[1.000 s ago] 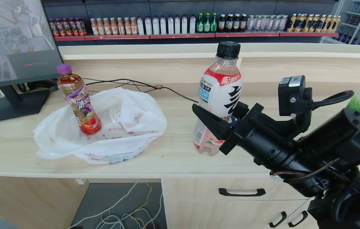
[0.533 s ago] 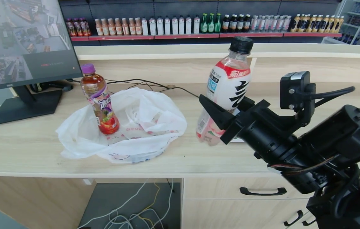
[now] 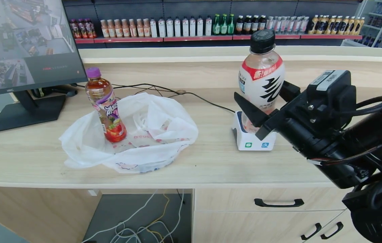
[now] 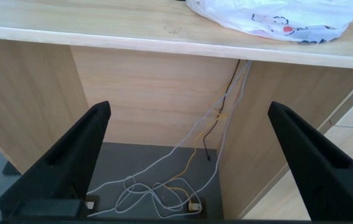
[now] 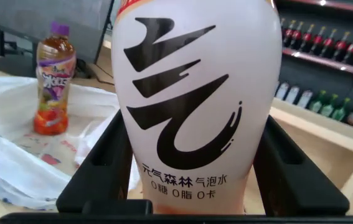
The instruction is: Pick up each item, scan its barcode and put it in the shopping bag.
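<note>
1. White-label bottle with a black cap stands upright in the head view, over the right part of the counter. The right claw is clamped on its lower half, one finger on each side. The foot of the bottle is just above the small white scanner; I cannot tell if they touch. The shopping bag lies open to the left of the scanner, and a tea bottle with a purple cap stands upright inside it. A strip of bare counter lies between the bag and the scanner. The monitor closes the far left side, black cables run behind the bag, and a raised ledge and a shelf of drinks stand behind the counter.
2. Left wrist view: the left claw is wide apart with nothing between its fingers. It is lower than the front edge of the counter and faces the open space under it, where loose wires lie on the floor. The rim of the bag shows on top.
3. Right wrist view: the bottle sits tightly between the fingers. Beyond it are the tea bottle and the bag
</note>
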Robot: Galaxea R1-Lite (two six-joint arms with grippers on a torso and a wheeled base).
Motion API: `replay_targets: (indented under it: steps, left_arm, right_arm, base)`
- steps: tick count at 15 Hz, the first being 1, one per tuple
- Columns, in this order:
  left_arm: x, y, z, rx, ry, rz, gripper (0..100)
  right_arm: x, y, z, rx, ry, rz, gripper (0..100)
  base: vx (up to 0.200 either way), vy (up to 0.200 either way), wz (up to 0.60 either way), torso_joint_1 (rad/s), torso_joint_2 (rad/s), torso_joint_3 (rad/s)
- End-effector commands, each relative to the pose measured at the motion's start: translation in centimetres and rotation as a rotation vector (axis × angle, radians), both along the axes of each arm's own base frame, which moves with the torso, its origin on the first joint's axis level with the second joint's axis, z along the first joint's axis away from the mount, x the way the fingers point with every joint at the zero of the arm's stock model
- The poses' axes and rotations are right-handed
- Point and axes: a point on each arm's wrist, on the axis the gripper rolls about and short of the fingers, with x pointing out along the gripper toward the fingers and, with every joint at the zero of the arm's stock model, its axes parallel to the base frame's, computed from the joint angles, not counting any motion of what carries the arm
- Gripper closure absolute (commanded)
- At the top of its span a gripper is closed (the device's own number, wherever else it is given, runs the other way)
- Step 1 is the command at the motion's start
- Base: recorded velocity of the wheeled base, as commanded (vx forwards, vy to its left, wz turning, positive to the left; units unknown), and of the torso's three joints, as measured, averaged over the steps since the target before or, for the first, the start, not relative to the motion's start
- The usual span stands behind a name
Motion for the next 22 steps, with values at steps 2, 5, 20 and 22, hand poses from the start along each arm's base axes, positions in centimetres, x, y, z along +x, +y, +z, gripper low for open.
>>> replay_targets:
  steps: [2,5,20,22]
  left_arm:
    - [0.0,0.0,0.0,0.0,0.0,0.0,0]
    - [0.0,0.0,0.0,0.0,0.0,0.0,0]
    - [0.0,0.0,0.0,0.0,0.0,0.0,0]
    - [0.0,0.0,0.0,0.0,0.0,0.0,0]
  right_arm:
    - [2.4,-2.1,1.0,-0.193,-0.22,-0.054,100]
    - [4.3,-4.5,1.4,-0.383,-0.419,-0.056,100]
    - [8.6,-3.5,-4.3,-0.719,-0.732,0.126,100]
    - [9.1,-3.4,-5.0,-0.724,-0.715,0.131,100]
  base:
    - [0.0,0.0,0.0,0.0,0.0,0.0]
    - [0.0,0.0,0.0,0.0,0.0,0.0]
    - [0.0,0.0,0.0,0.0,0.0,0.0]
    - [0.0,0.0,0.0,0.0,0.0,0.0]
